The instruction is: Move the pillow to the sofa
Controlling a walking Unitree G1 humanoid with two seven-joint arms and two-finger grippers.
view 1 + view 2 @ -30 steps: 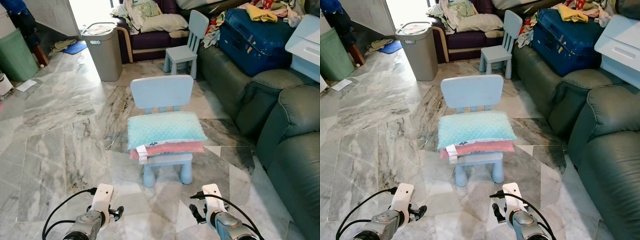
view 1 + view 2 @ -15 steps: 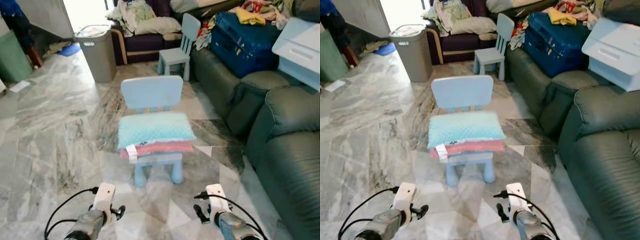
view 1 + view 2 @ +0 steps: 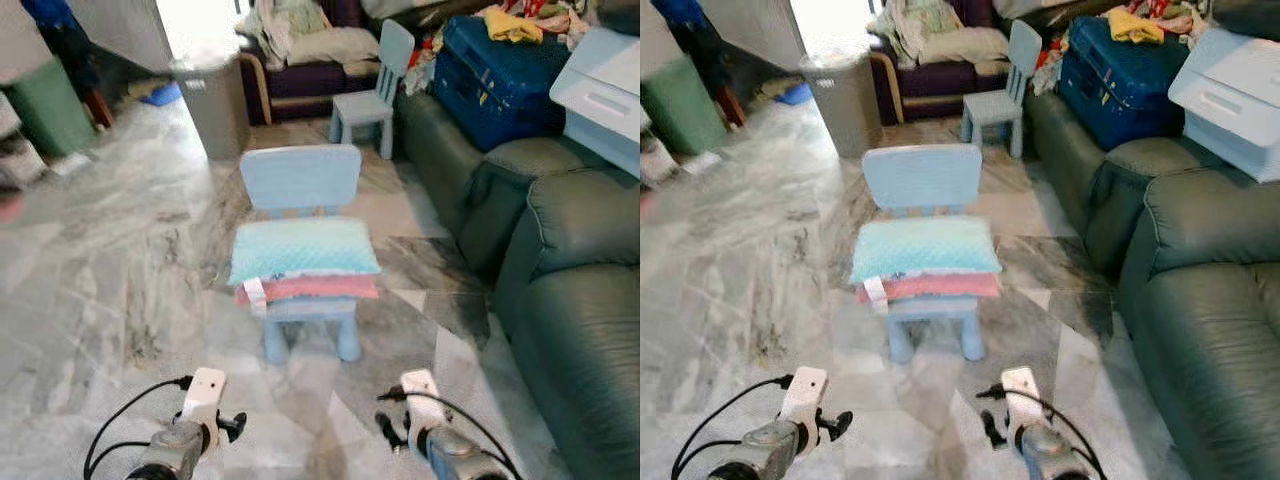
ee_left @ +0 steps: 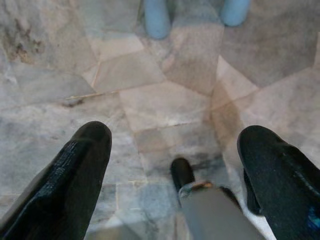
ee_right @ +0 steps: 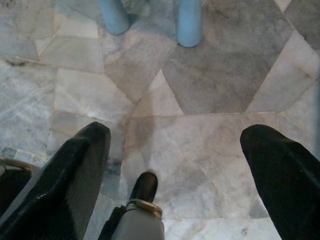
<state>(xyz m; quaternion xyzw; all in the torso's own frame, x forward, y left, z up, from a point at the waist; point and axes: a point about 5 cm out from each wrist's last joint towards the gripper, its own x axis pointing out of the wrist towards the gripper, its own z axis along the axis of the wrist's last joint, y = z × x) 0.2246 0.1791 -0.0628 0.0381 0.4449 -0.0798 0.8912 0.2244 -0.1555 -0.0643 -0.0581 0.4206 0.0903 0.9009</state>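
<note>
Two grippers sit low in your head view, both over bare marble floor (image 3: 110, 270). Working from your left:

- Green bin (image 3: 42, 118), at ten o'clock, blurred, against the far wall.
- Grey laundry hamper (image 3: 213, 105), at eleven o'clock, standing on the floor beside the purple couch (image 3: 300, 78) heaped with laundry.
- Left gripper (image 4: 170, 165), at seven o'clock near the bottom edge. Its wrist view shows the two black fingers spread wide with nothing between them; only floor and two blue chair legs lie beyond.
- Blue child's chair (image 3: 296, 180), at twelve o'clock, dead ahead of you, backrest on the far side.
- Pillow (image 3: 303, 250), teal and dimpled, lying flat on that chair's seat, stacked on a pink cushion (image 3: 315, 288) with a white tag hanging at its left corner.
- Second blue chair (image 3: 372, 92), farther back at twelve to one o'clock, just beside the sofa's end.
- Right gripper (image 5: 175, 160), at five o'clock near the bottom edge. Fingers likewise wide apart and holding nothing, floor below.
- Sofa (image 3: 560, 260), dark green leather, running from one to four o'clock along your right.
- Blue suitcase (image 3: 500, 70), resting on the sofa's far end, clothes piled on it.
- White box (image 3: 605, 95), at two o'clock, on the sofa's back.
</note>
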